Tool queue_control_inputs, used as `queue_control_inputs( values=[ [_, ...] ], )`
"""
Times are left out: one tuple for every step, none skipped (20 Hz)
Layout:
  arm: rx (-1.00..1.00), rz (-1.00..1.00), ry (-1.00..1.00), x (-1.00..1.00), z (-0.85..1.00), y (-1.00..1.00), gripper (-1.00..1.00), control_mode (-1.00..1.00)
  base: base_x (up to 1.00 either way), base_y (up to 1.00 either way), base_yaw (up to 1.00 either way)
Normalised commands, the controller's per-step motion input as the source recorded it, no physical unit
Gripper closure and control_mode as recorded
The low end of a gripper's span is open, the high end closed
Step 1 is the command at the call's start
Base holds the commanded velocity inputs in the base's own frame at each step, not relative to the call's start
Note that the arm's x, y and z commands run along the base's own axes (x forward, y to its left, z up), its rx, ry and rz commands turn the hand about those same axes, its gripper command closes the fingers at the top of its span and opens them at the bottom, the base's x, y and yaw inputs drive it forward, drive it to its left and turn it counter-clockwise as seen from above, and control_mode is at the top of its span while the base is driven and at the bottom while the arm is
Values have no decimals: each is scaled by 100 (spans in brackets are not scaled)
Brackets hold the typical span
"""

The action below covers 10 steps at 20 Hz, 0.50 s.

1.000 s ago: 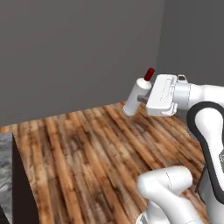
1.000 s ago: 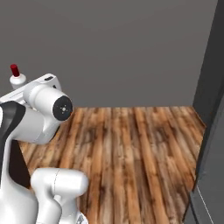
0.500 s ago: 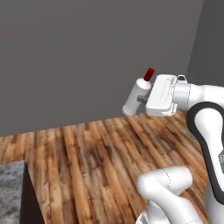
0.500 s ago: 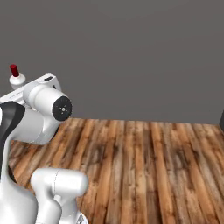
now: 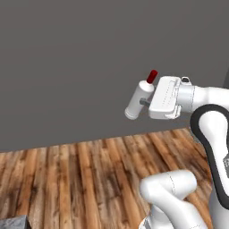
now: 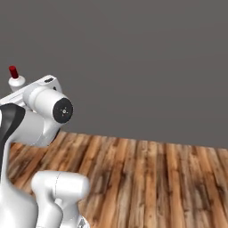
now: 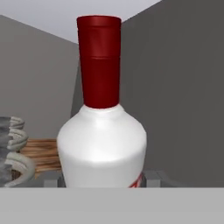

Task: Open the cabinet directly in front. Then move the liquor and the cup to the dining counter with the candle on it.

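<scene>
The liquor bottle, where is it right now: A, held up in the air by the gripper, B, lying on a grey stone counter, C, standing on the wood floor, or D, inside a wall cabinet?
A: the liquor bottle is clamped in the gripper well above the wood floor, tilted with its red cap up, against the plain grey wall.

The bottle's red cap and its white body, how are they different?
The liquor's red cap is dark red; its white body is plain white. The cap is narrow and straight-sided; the body swells out wide and rounded below it. The cap sticks out free above the gripper, while the jaws close on the body lower down. Both are smooth and shiny, and both lean the same way in the left base view.
</scene>
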Motion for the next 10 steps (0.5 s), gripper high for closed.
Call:
queue_control_inputs(
  values=[
    [0,0,0,0,0,0,100,100,100,-12,15],
    [0,0,0,0,0,0,100,100,100,-10,15],
    [0,0,0,0,0,0,100,100,100,-14,14],
    [0,0,0,0,0,0,100,100,100,-26,10],
    [0,0,0,0,0,0,100,100,100,-43,1],
    [0,0,0,0,0,0,100,100,100,-39,0],
    [0,0,0,0,0,0,100,100,100,-26,1],
    [0,0,0,0,0,0,100,100,100,-10,4],
    [0,0,0,0,0,0,100,100,100,0,12],
    [0,0,0,0,0,0,100,100,100,0,15]
  ],
)
